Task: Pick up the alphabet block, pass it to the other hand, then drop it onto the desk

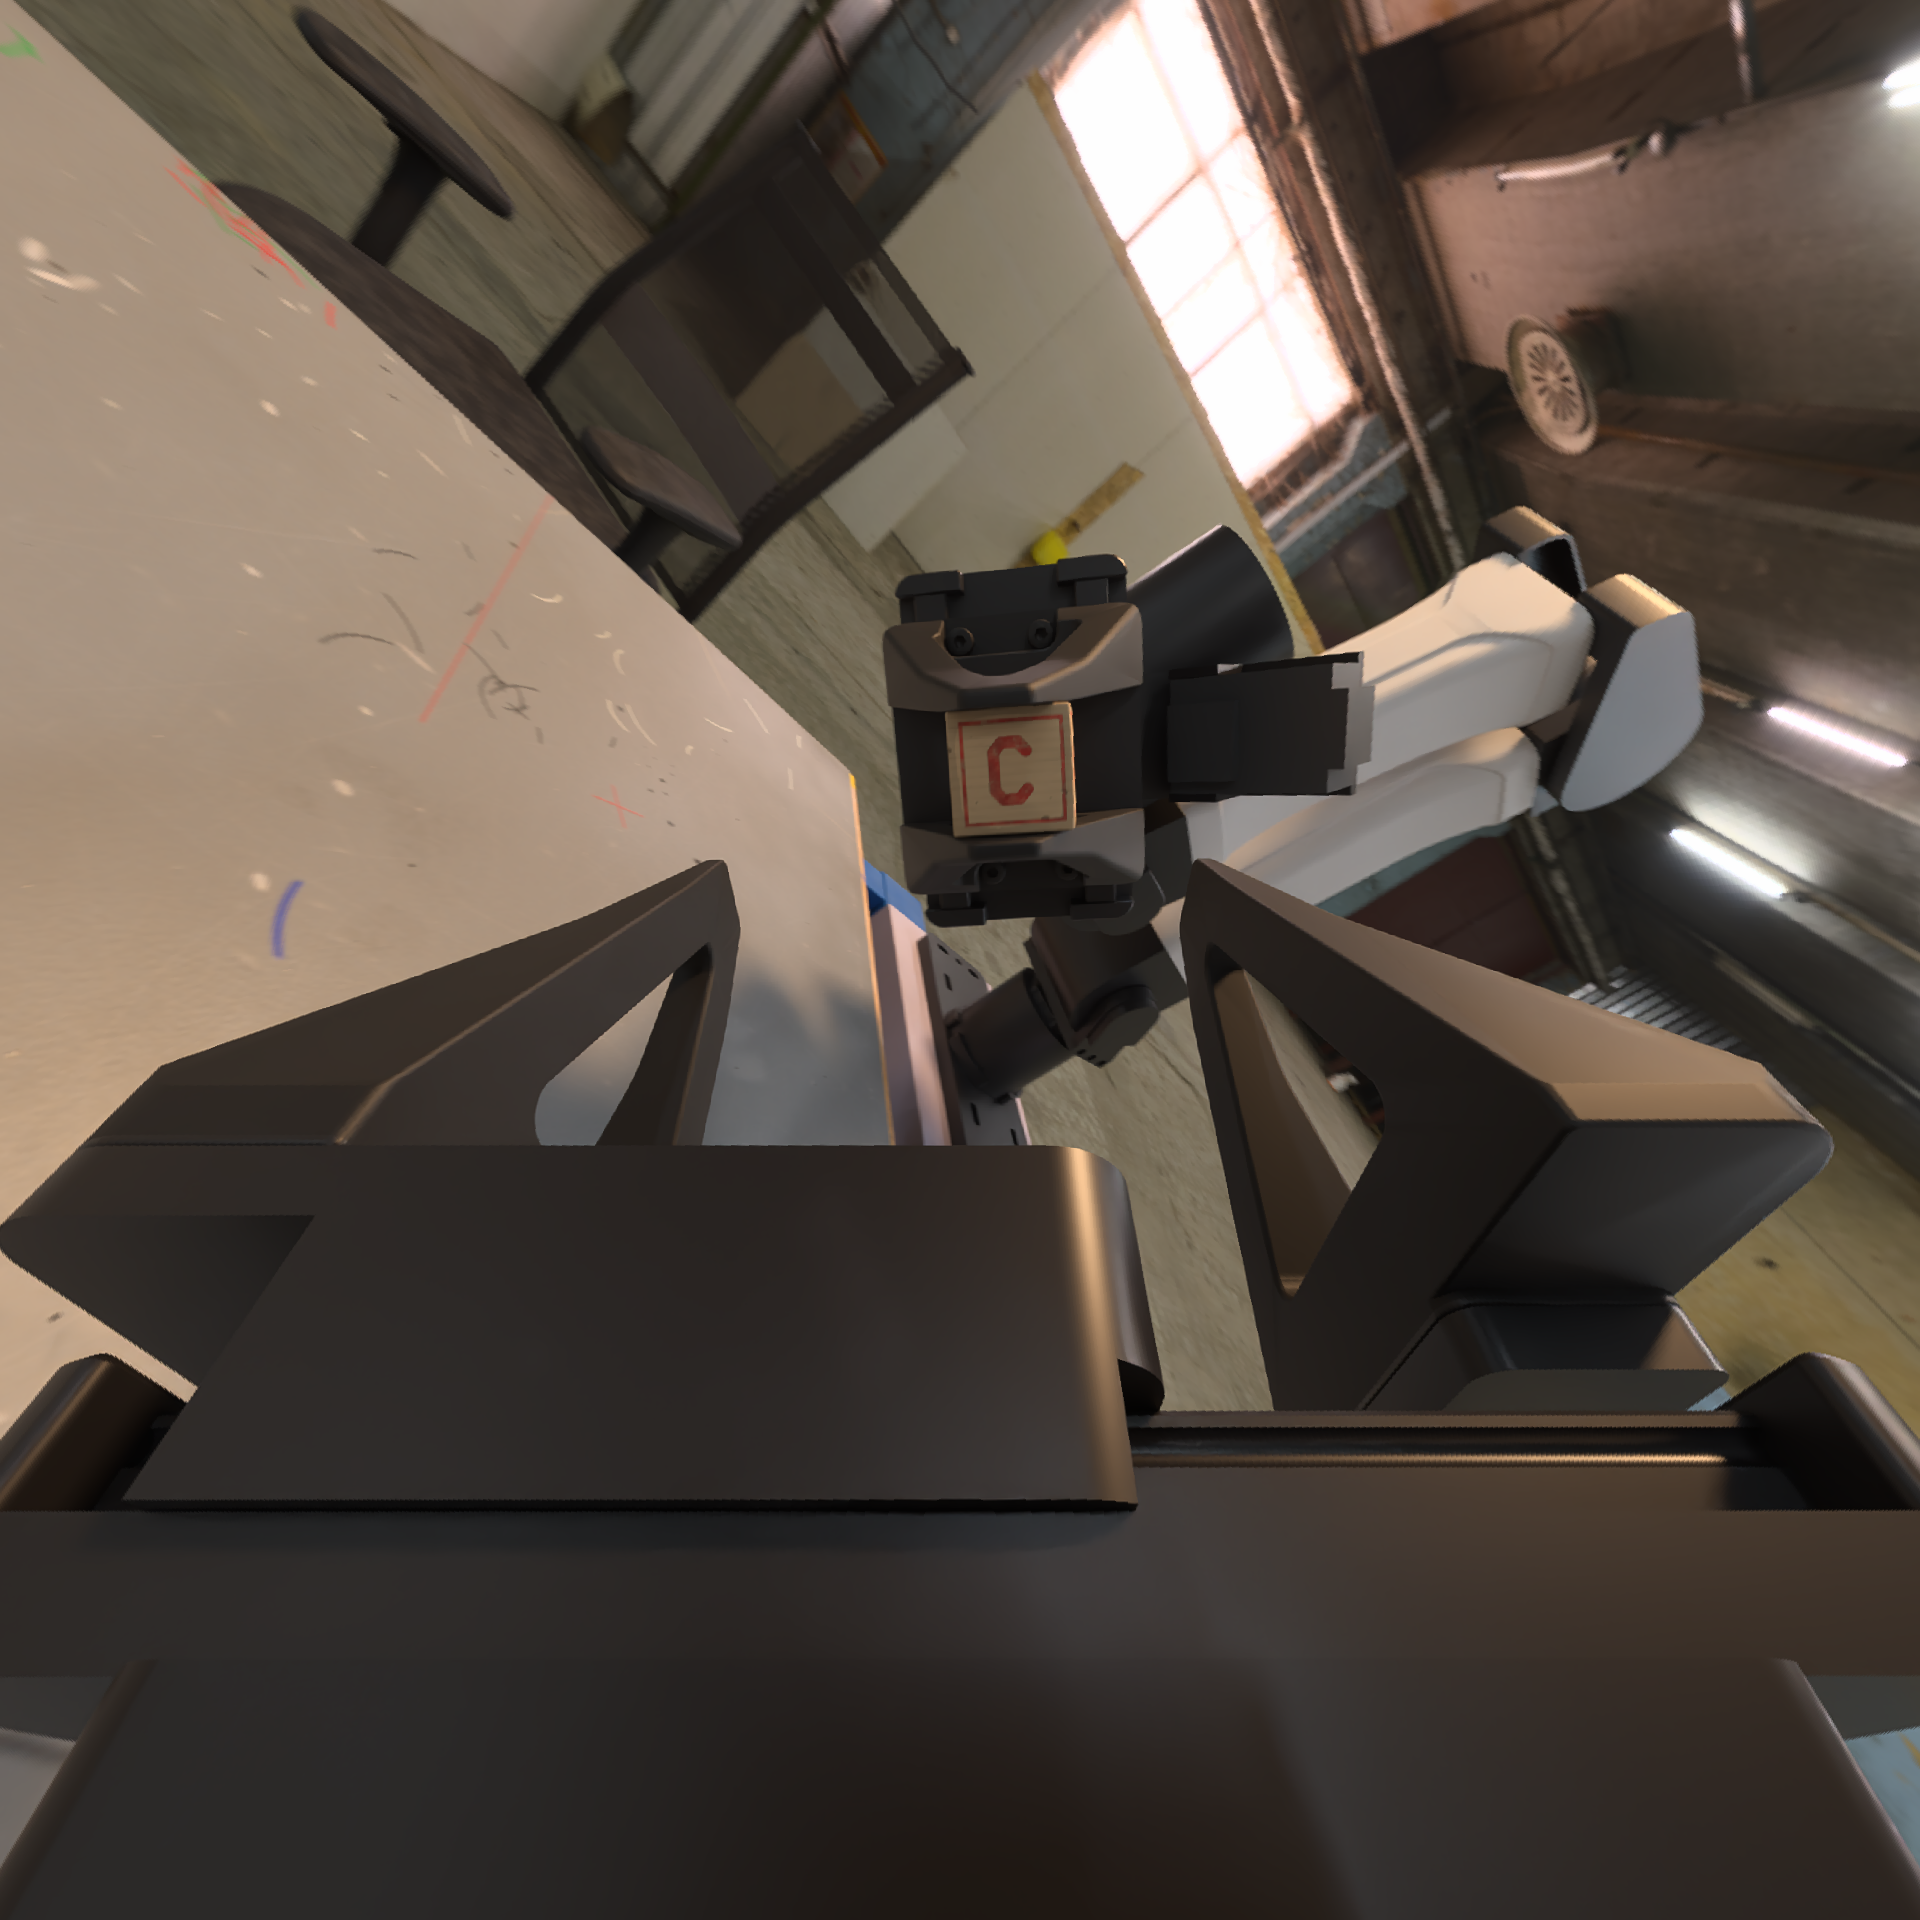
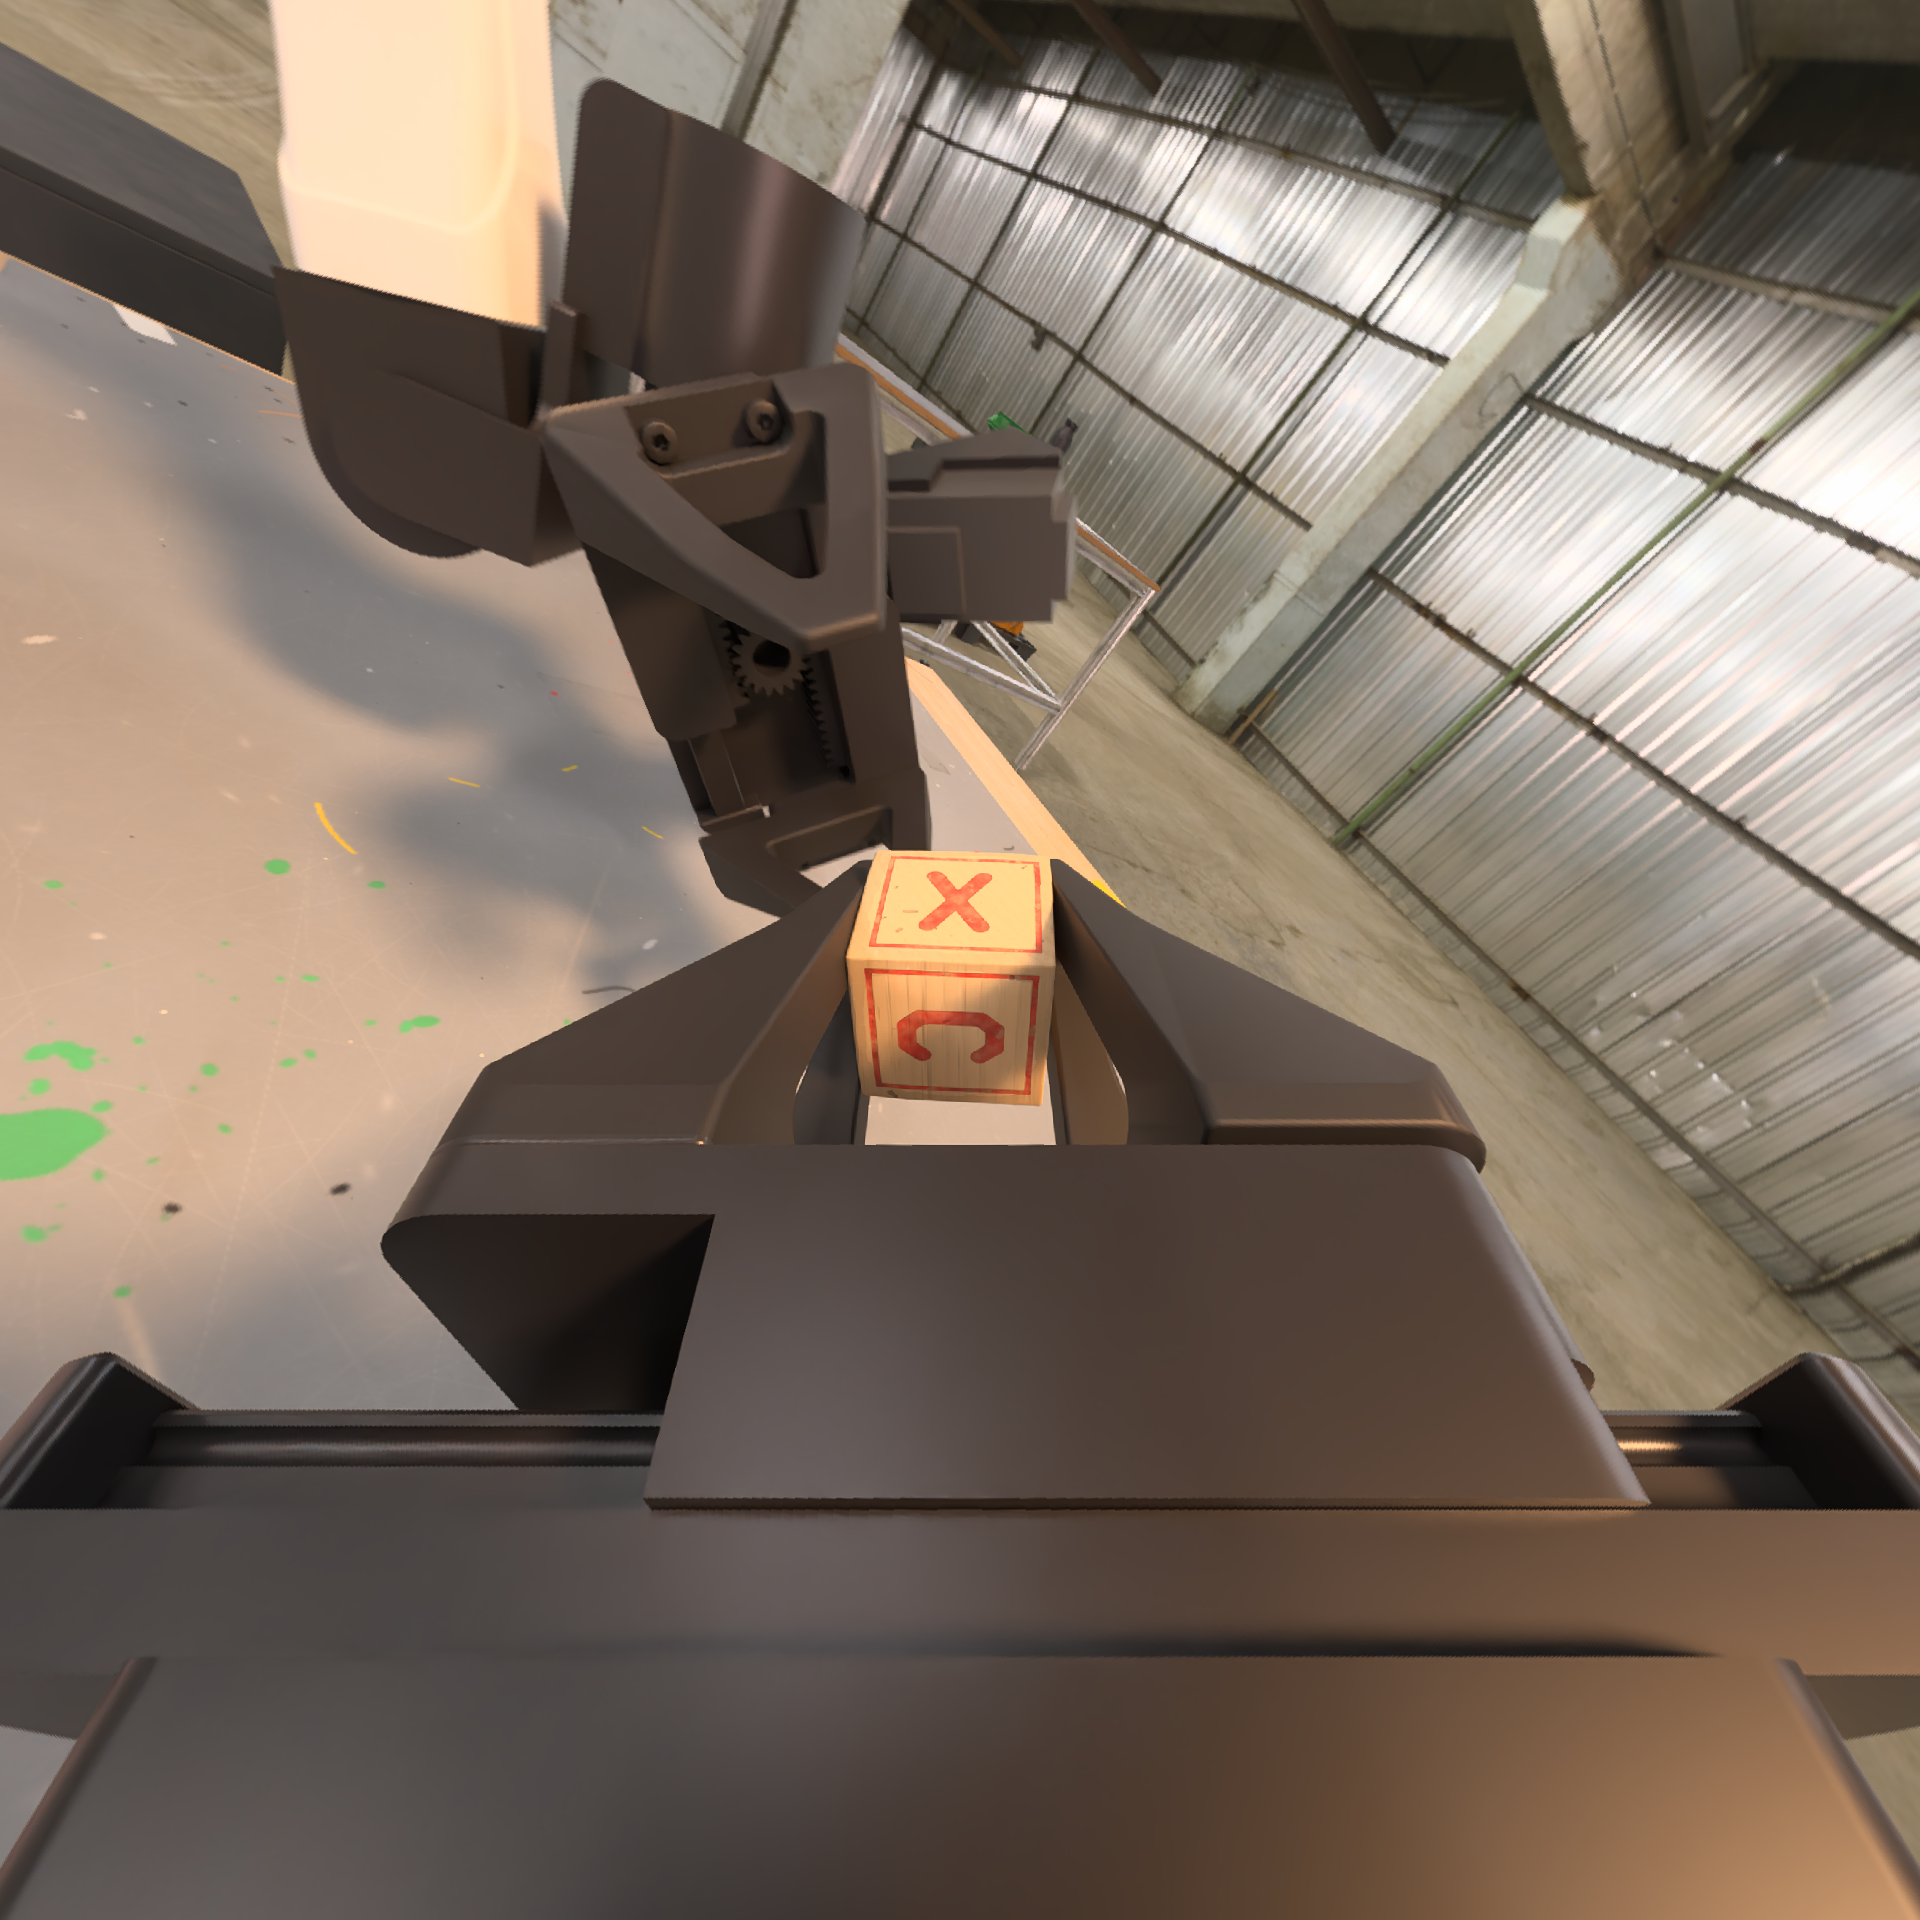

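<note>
The alphabet block is a pale wooden cube with red letters in red frames. My right gripper is shut on it, one finger on each side, and holds it in the air past the desk's edge. In the left wrist view the block sits between the right gripper's fingers, facing my left gripper. The left gripper is open and empty, a short way from the block and not touching it. It also shows in the right wrist view, just beyond the block.
The desk is pale with scratches and paint marks; it shows green splashes in the right wrist view. Both grippers are near its edge. Dark stools and a frame stand on the floor beyond.
</note>
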You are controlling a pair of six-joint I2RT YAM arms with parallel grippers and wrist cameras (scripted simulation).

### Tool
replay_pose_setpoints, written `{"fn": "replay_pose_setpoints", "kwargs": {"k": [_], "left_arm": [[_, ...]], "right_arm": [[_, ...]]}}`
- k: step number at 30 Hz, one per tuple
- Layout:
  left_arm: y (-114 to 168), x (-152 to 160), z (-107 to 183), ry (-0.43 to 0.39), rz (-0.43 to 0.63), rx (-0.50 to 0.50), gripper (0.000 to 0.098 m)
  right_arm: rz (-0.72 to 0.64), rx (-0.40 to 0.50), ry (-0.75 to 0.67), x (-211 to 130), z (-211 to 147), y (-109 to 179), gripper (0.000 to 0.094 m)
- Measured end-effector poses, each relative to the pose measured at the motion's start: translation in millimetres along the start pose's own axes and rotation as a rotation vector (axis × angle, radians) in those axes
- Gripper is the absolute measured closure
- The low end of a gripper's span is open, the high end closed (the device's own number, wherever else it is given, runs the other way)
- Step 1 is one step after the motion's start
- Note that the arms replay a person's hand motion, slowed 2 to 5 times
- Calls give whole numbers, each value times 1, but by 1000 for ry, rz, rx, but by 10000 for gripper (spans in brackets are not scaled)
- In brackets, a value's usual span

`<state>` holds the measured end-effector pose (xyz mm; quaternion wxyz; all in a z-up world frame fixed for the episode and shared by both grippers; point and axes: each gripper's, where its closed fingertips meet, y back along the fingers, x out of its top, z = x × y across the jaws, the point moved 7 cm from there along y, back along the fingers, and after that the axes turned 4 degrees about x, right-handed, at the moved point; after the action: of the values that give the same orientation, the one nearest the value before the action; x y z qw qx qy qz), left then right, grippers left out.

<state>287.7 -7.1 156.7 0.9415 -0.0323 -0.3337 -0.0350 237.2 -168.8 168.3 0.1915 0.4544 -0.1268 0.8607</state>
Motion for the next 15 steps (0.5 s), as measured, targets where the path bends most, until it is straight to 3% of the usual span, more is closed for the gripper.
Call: {"fn": "replay_pose_setpoints", "kwargs": {"k": [8,15], "left_arm": [[24,-5,-5,-90,112,197,242],[49,-13,-12,-211,195,473,242]], "right_arm": [[-51,-73,-99,-11,7,14,685],[-124,-164,-207,-24,15,25,685]]}}
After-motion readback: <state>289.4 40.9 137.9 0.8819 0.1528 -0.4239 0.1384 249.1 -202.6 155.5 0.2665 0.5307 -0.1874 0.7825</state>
